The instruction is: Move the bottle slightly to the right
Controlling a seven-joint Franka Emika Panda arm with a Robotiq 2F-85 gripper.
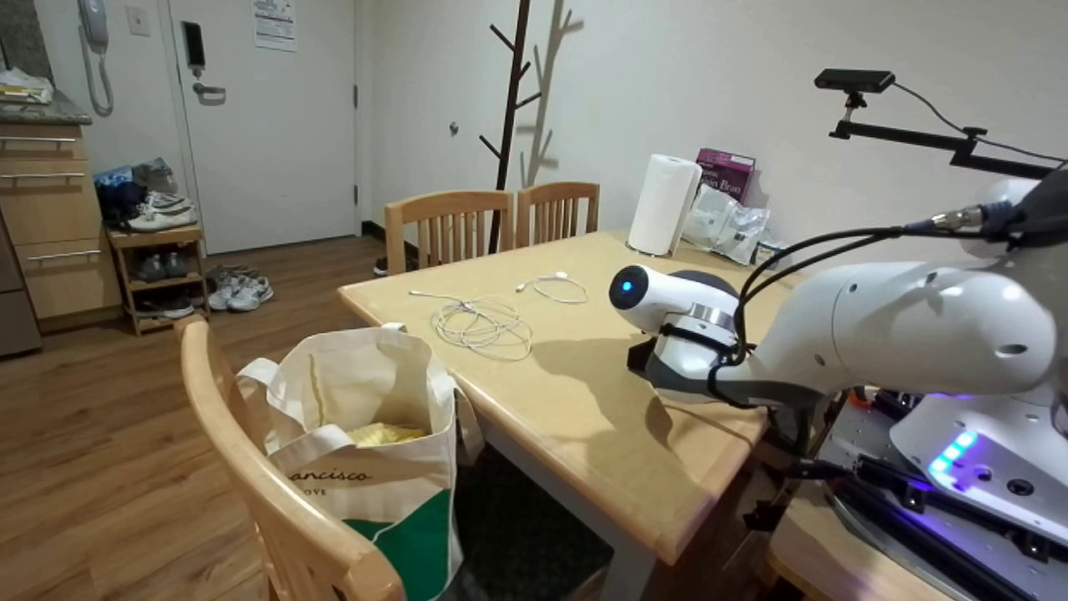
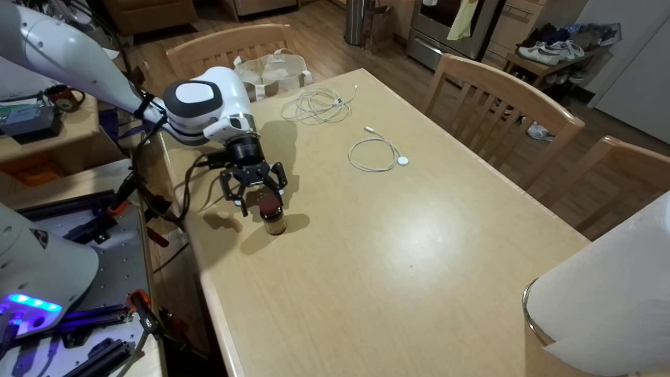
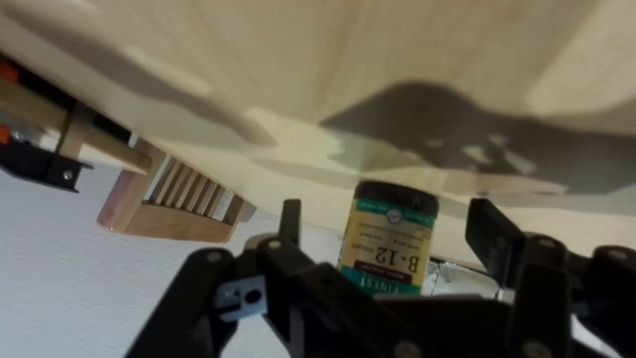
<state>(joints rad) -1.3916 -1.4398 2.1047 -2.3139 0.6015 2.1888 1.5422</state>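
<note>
The bottle point(image 2: 275, 222) is small and brown with a dark red cap. It stands upright on the wooden table point(image 2: 366, 251) near the robot's side edge. My gripper point(image 2: 263, 201) is open just beside it, with the fingers low, near its base. In the wrist view the bottle point(image 3: 386, 241) shows upside down, with a yellow and green B-12 label. There it appears between the two spread fingers of my gripper point(image 3: 387, 226), with a gap on each side. The cap end is partly hidden by the gripper body. In an exterior view the arm hides the bottle.
A coiled white cable point(image 1: 482, 327) and a shorter one point(image 1: 557, 289) lie on the table. A paper towel roll point(image 1: 663, 204), plastic bags point(image 1: 726, 224) and a purple box point(image 1: 727, 171) stand at one end. A tote bag point(image 1: 375, 467) and chairs point(image 2: 502, 104) border the table.
</note>
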